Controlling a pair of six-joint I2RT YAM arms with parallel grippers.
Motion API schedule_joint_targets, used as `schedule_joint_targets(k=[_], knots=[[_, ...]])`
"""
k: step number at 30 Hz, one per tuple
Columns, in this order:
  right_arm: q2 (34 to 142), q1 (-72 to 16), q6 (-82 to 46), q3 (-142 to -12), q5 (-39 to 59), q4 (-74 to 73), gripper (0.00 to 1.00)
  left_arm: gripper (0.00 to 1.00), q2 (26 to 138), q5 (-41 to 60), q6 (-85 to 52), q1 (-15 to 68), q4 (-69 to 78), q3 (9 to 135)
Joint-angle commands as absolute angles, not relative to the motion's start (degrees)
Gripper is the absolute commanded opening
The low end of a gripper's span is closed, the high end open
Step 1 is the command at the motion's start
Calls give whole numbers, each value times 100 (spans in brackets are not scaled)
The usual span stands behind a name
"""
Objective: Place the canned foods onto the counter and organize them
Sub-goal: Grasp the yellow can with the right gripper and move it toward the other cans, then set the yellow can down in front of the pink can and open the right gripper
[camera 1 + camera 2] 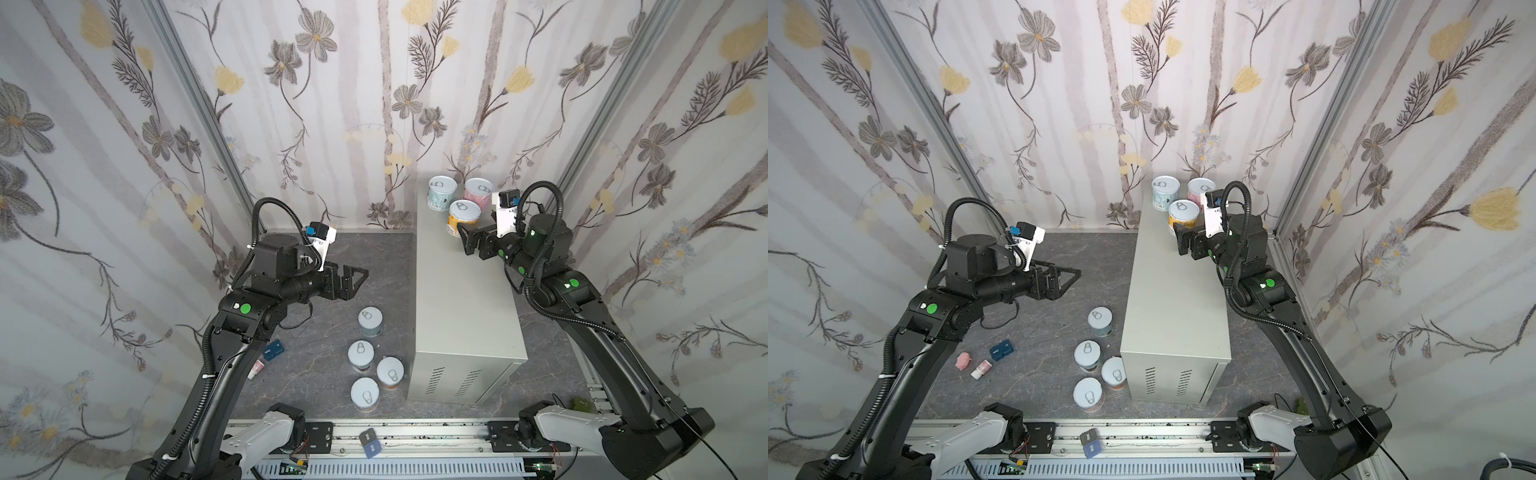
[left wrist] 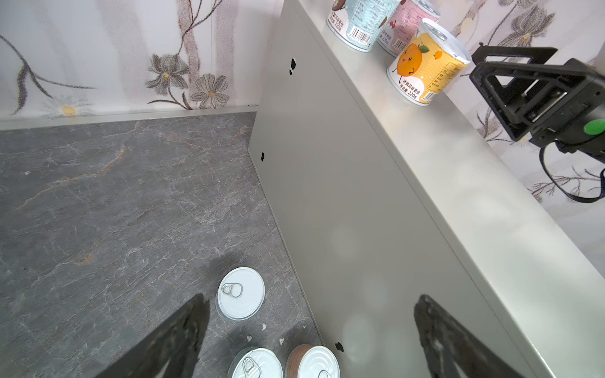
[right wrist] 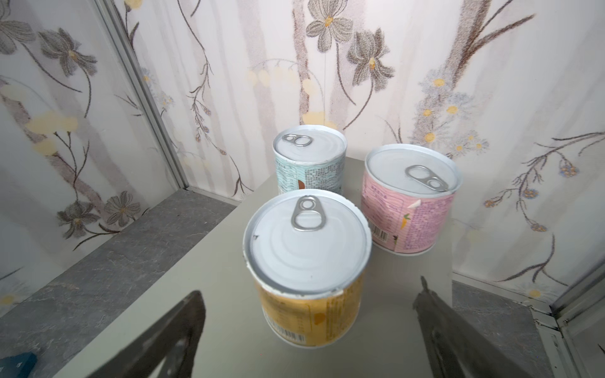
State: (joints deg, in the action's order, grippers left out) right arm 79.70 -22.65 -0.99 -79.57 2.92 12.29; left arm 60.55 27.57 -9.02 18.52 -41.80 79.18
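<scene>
Standing on bench: orange can, light-blue can, pink can
Floor: four cans upright
Right pincer: spread, just beside orange can
Left pincer: spread, empty

The orange can bears "净含量:220克" low on its label; all other print is too small to read.

Paper-labelled cans carry shiny metal lids; counter smooth painted metal.
</scene>
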Motion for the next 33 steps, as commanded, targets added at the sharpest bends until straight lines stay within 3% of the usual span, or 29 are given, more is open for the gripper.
schedule_joint_targets(k=[1,18,29,33], knots=[[8165,-2271,-52,-8141,244,1065,100,100,5970,2717,-932,1837,-4107,7862],[8919,-2643,-250,-8610,-835,1004,99,100,5819,2674,-879,1791,-4164,7728],[8547,-2642,-347,-8120,-807,556,77,100,5766,2672,-893,1763,-4164,7664],[8169,-2453,-352,-7751,-721,528,75,100,5731,2697,-923,1758,-4122,7673]])
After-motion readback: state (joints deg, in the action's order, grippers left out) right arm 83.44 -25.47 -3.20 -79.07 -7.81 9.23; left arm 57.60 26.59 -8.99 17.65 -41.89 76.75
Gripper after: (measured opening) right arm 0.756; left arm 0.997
